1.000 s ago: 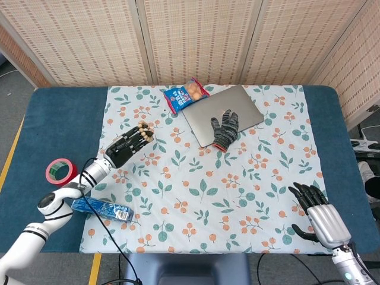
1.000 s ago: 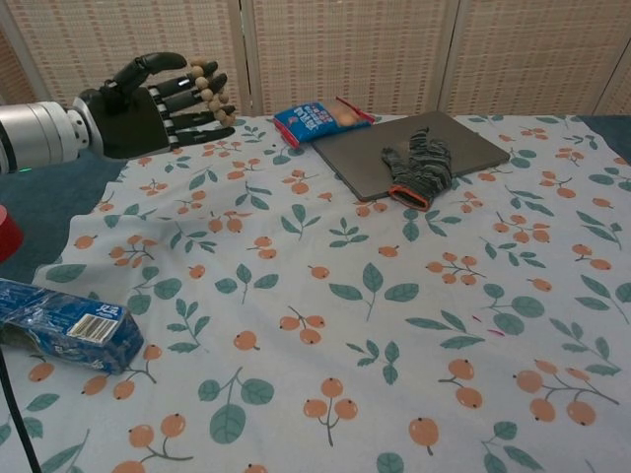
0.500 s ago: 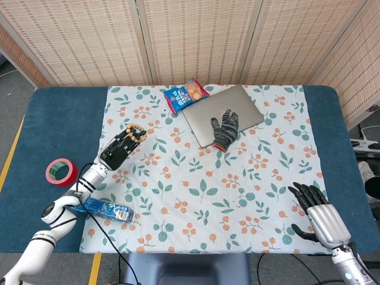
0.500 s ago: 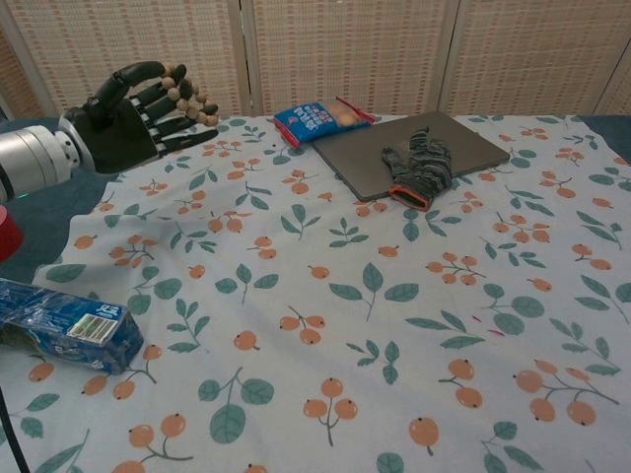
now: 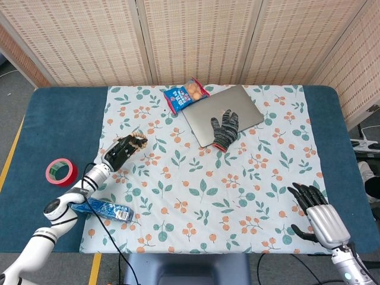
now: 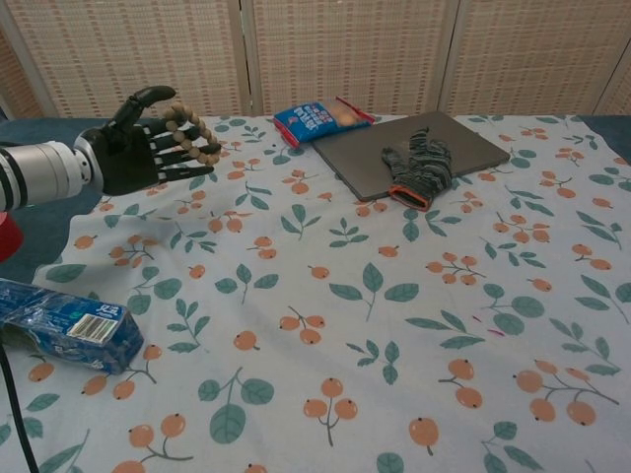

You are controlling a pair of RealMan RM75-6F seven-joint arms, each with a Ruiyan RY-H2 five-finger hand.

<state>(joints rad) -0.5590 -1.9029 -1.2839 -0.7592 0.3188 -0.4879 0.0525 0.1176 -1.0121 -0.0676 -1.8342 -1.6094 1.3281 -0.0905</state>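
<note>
Beaded bracelet [image 5: 138,141] of round wooden beads is looped over the fingers of the left hand [image 5: 120,151], carried in the air above the left side of a floral tablecloth [image 5: 208,196]. In the head view, that hand has drawn back toward the robot and sunk lower than it was a second ago, with its fingers curled more closely around the beads; judging by this, the bracelet is being lowered toward the left part of the cloth but is not set down yet. The right hand [image 5: 317,211] rests at the near right corner of the cloth, fingers spread and holding nothing, unchanged. Also here: a red tape roll [image 5: 61,171] on the blue table [image 5: 62,119], a blue packet [image 5: 102,208] at the cloth's near left edge, a grey laptop [image 5: 222,113] with a knitted glove [image 5: 225,127] lying on it, and a blue snack bag [image 5: 186,95] touching the laptop's far corner. In the chest view, the left hand [image 6: 148,150] sits further left and lower than before, the bracelet [image 6: 192,133] draped across its fingertips. The blue packet [image 6: 61,323] shows a white label with a barcode; its writing is too small to read. The snack bag [image 6: 320,117] bears white lettering that cannot be made out.
</note>
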